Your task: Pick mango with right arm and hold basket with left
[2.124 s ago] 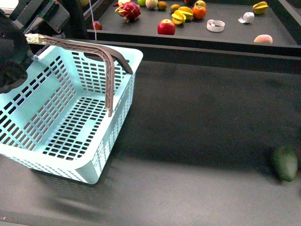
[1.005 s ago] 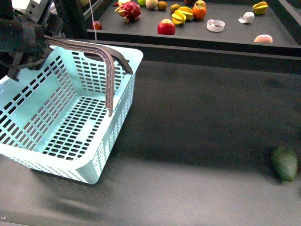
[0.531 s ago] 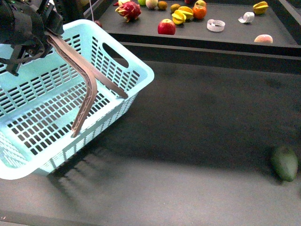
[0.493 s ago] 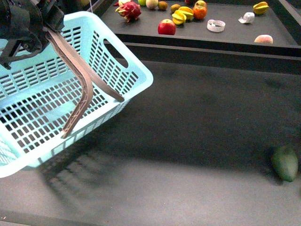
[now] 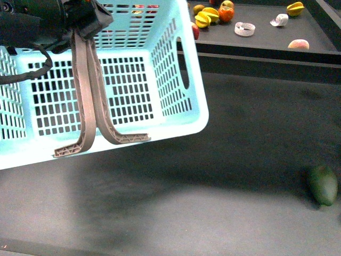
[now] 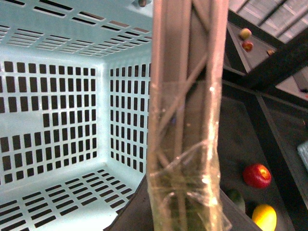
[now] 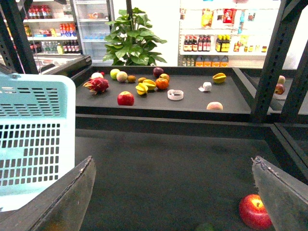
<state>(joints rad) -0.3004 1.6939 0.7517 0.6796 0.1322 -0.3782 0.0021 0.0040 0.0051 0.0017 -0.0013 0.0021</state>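
Observation:
The turquoise basket hangs in the air at the left, tipped with its opening towards me. Both brown handles run down across it. My left gripper is shut on the taped handle at the top; its fingers are hidden in the left wrist view. The mango, yellow and egg-shaped, shows only in the left wrist view, beside a red apple. My right gripper is open and empty over the dark table, with the basket to one side. It is outside the front view.
A dark green oval fruit lies on the table at the right. The red apple sits near one right finger. The raised back shelf holds star fruits, other fruit and tape rolls.
The left arm has lifted the basket off the table and swung it up and to the right. It went from resting flat to hanging tipped, held up by the handles.

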